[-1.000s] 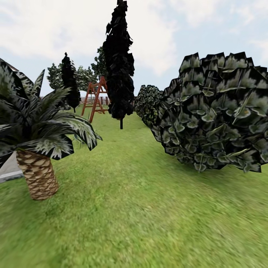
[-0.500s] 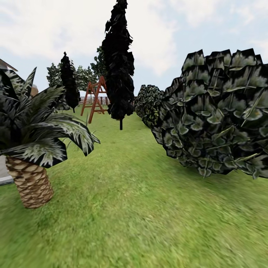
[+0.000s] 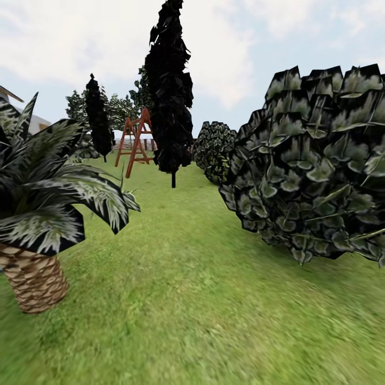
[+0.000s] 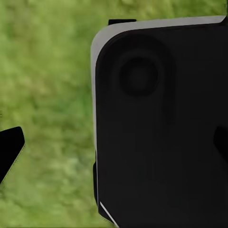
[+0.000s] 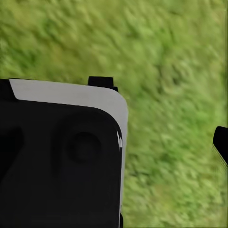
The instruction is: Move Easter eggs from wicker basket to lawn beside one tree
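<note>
Two wrist views look down on blurred green grass. Left wrist: a black robot body panel (image 4: pixel 161 128) with a pale grey edge covers much of the frame, and one dark fingertip (image 4: pixel 10 151) shows against the turf; whether that gripper is apart or together cannot be told. Right wrist: the same kind of panel (image 5: pixel 61 161), one dark fingertip (image 5: pixel 221 142) at the frame edge; state likewise cannot be told.

Head view: the lawn (image 3: pixel 198 299) runs forward between a short palm (image 3: pixel 37 214) with a scaly brown trunk, near on the left, and a large dark leafy bush (image 3: pixel 315 166) on the right. Further off stands a tall black conifer (image 3: pixel 170 91), with a smaller conifer (image 3: pixel 99 117) to its left. A reddish wooden swing frame (image 3: pixel 136 140) sits between them, a second bush (image 3: pixel 214 149) right of the tall conifer. Sky cloudy.
</note>
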Motion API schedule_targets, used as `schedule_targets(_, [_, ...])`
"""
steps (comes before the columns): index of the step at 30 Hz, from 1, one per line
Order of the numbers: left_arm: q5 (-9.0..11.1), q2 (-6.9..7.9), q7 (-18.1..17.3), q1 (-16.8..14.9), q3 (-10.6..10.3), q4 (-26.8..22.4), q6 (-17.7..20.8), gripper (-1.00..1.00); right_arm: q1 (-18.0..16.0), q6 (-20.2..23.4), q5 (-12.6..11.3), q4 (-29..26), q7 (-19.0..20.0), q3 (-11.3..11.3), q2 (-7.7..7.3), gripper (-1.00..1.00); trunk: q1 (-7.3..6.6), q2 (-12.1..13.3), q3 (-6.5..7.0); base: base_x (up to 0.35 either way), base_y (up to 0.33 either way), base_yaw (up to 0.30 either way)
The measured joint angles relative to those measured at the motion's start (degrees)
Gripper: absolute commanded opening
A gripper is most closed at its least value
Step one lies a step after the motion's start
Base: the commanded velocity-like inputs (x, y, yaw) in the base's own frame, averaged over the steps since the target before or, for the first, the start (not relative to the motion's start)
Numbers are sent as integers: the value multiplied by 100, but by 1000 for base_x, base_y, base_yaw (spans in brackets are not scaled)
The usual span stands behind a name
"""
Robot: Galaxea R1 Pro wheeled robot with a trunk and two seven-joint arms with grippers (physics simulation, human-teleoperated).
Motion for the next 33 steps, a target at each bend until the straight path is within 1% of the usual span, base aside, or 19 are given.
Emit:
schedule_targets(19, [0,0,0,0,0,0,0,100,0,1,-4,0,0,0,0,100,0,0,0,342,0,0])
schedule_targets(26, [0,1,0,0,0,0,0,100,0,4,-1,0,0,0,2,100,0,0,0,342,0,129])
schedule_targets(33, [0,-1,0,0,0,0,0,100,0,9,4,0,0,0,8,100,0,0,0,342,0,14])
